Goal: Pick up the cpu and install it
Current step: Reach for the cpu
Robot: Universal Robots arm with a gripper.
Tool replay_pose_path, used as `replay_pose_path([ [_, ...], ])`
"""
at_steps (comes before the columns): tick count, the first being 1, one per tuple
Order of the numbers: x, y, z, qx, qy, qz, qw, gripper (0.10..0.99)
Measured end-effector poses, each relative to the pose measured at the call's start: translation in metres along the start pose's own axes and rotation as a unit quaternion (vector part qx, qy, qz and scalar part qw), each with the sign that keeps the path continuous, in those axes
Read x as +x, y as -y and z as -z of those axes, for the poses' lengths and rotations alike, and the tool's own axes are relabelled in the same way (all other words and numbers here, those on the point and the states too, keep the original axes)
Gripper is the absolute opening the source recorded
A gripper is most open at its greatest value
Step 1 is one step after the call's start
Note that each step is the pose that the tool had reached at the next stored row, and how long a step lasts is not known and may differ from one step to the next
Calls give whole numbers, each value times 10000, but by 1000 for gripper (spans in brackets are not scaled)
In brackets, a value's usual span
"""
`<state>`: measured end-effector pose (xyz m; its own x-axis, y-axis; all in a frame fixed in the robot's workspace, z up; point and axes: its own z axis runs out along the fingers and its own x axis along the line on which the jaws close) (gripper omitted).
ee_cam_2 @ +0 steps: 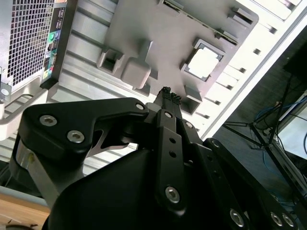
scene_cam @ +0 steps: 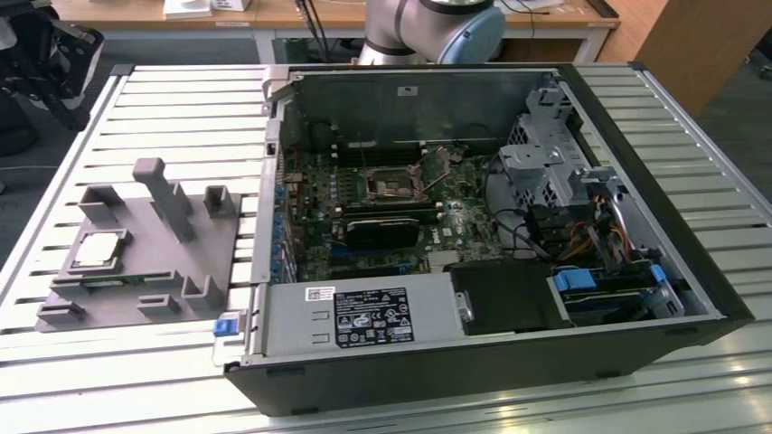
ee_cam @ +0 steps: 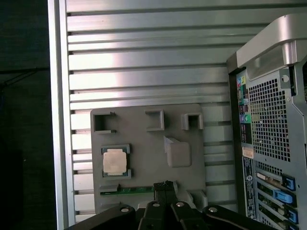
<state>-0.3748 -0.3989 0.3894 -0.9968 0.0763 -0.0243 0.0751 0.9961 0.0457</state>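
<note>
The cpu (scene_cam: 99, 250) lies flat in a square recess of the grey tray (scene_cam: 223, 258), at the exterior view's left; its silver top faces up. Both wrist views show the cpu (ee_cam_2: 204, 62) (ee_cam: 115, 161) from well above. My gripper (ee_cam_2: 166, 93) (ee_cam: 164, 184) hangs high over the tray, offset from the cpu, with its black fingertips pressed together and nothing between them. The dark square socket (scene_cam: 395, 187) with its metal frame sits on the motherboard inside the open computer case (scene_cam: 675, 226).
The tray (ee_cam: 144, 143) carries raised grey posts (scene_cam: 169, 194) and a thin green circuit strip (ee_cam: 127, 190). It rests on a slatted metal table (scene_cam: 157, 99). The case's rear panel (ee_cam: 268, 120) stands close beside the tray. The arm's base (scene_cam: 435, 27) is behind the case.
</note>
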Motion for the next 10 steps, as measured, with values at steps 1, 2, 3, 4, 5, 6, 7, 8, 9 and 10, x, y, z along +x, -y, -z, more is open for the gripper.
replay_pose_path([
  [1,8,1,0,0,0,0,10000,106],
  [2,15,1,0,0,0,0,10000,106],
  [3,21,2,0,0,0,0,10000,106],
  [4,27,2,0,0,0,0,10000,106],
  [5,34,3,0,0,0,0,10000,106],
  [6,40,3,0,0,0,0,10000,106],
  [7,47,4,0,0,0,0,10000,106],
  [8,53,4,0,0,0,0,10000,106],
  [9,58,5,0,0,0,0,10000,106],
  [10,65,5,1,0,0,0,10000,106],
])
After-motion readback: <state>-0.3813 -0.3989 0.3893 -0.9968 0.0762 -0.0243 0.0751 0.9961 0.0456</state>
